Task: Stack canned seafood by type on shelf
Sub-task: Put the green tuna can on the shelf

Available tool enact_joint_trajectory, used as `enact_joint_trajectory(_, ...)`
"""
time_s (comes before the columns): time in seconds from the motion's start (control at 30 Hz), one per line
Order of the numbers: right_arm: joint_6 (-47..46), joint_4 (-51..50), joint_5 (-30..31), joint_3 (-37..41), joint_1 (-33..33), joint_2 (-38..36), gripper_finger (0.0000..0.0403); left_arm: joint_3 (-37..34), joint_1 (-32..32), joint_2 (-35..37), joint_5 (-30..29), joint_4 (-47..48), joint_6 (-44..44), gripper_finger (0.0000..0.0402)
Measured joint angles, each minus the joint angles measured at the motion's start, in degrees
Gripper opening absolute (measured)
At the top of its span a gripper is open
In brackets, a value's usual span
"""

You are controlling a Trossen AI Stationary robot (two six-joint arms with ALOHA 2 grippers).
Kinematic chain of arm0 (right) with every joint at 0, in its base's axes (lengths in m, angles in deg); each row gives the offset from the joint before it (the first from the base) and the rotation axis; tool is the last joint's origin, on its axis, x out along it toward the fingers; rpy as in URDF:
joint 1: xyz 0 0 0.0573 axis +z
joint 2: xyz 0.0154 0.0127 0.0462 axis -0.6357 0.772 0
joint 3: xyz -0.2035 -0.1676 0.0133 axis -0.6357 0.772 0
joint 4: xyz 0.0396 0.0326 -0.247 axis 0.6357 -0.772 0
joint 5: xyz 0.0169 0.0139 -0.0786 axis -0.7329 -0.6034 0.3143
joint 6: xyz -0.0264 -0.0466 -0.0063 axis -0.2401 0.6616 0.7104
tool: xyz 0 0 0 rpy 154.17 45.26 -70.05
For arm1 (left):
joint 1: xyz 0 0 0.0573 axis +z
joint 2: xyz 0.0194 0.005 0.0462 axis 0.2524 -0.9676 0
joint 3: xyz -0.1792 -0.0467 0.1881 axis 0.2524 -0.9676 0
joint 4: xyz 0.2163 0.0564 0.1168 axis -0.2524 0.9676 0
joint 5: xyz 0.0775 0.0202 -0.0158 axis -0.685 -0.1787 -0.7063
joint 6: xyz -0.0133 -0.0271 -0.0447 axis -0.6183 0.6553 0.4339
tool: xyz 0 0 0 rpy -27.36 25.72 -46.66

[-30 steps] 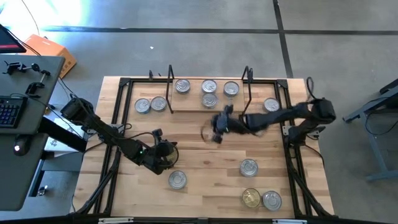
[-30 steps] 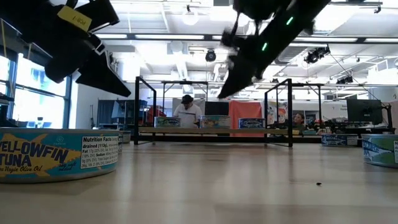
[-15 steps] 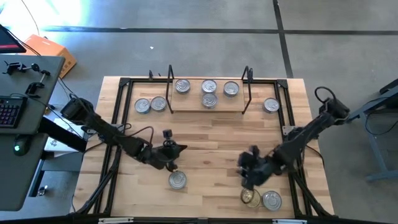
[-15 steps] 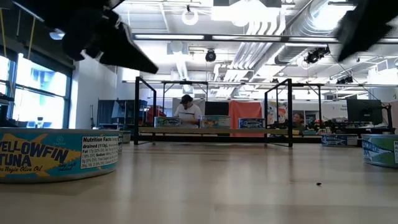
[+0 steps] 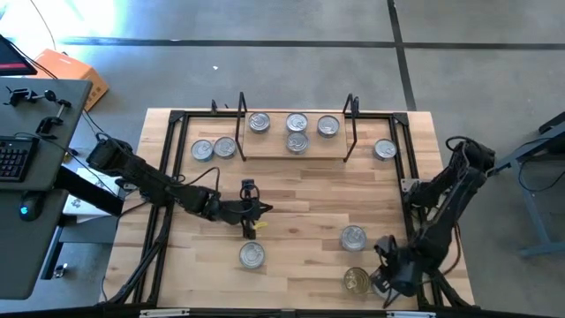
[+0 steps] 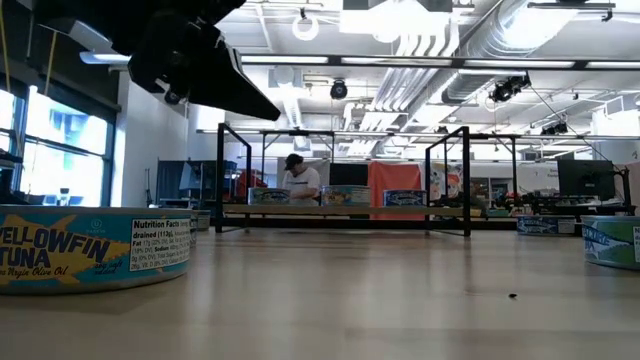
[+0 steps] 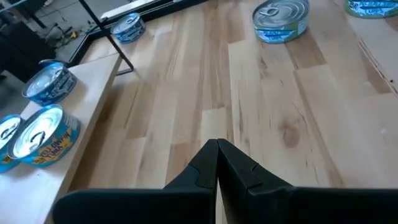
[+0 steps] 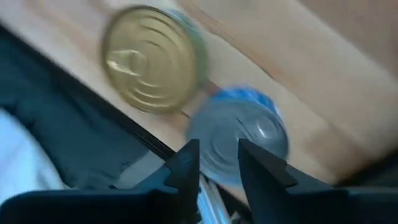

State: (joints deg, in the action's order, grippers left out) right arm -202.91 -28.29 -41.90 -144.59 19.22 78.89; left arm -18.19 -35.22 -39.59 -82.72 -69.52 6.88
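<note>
The shelf (image 5: 296, 146) stands at the table's far side with several silver tins (image 5: 297, 123) on its board; it also shows in the low view as a shelf (image 6: 345, 209). More tins stand on the table: two left of the shelf (image 5: 213, 149), one to its right (image 5: 385, 149), one near the middle (image 5: 252, 255) and one to the right (image 5: 353, 237). A gold-lidded tin (image 5: 356, 281) (image 8: 152, 59) stands near the front edge. My right gripper (image 5: 393, 272) (image 8: 217, 163) hovers open over a silver-lidded, blue-labelled tin (image 8: 239, 134) beside the gold one. My left gripper (image 5: 252, 212) (image 7: 217, 149) is shut above bare table.
A black frame (image 5: 177, 117) rims the tabletop, and the shelf's wire ends (image 5: 242, 110) rise at the far side. A tuna tin (image 6: 95, 245) stands close to the low camera. People show in the room beyond (image 6: 300, 180). A desk with a keyboard (image 5: 13, 159) sits to the left.
My right gripper has swung from just in front of the shelf toward the table's near edge and right, ending over the tins at the near right corner. My left gripper has drifted a little toward the table's right. No tin has moved.
</note>
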Motion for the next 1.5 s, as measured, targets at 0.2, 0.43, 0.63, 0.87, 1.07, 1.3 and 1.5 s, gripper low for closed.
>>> enact_joint_trajectory(0.2,-9.1,-3.5,-3.2,0.0,4.9,2.4,0.0052,0.0,0.2,0.0,0.0,0.1,2.3,0.0)
enact_joint_trajectory(0.43,-2.8,-2.9,6.6,0.0,4.1,6.5,0.0013,0.0,-0.6,0.0,0.5,0.0,2.7,0.0)
enact_joint_trajectory(0.63,7.7,-7.7,7.7,0.0,-1.1,9.6,0.0001,0.0,-0.6,0.0,0.4,0.0,3.6,0.0)
enact_joint_trajectory(0.87,23.1,-7.8,8.8,0.0,-10.6,9.8,0.0,0.0,-0.6,0.0,0.4,-0.5,3.7,0.0)
enact_joint_trajectory(1.07,42.2,1.7,15.3,0.0,-19.2,9.8,0.0,0.0,-0.6,0.0,0.4,-0.5,4.1,0.0)
enact_joint_trajectory(1.3,64.4,17.7,17.6,0.0,-25.3,9.8,0.0,0.0,-1.1,0.0,0.4,-0.4,4.7,0.0)
enact_joint_trajectory(1.5,59.1,7.1,12.2,0.0,-25.0,9.8,0.0,0.0,-1.9,0.0,0.4,-0.4,5.0,0.0)
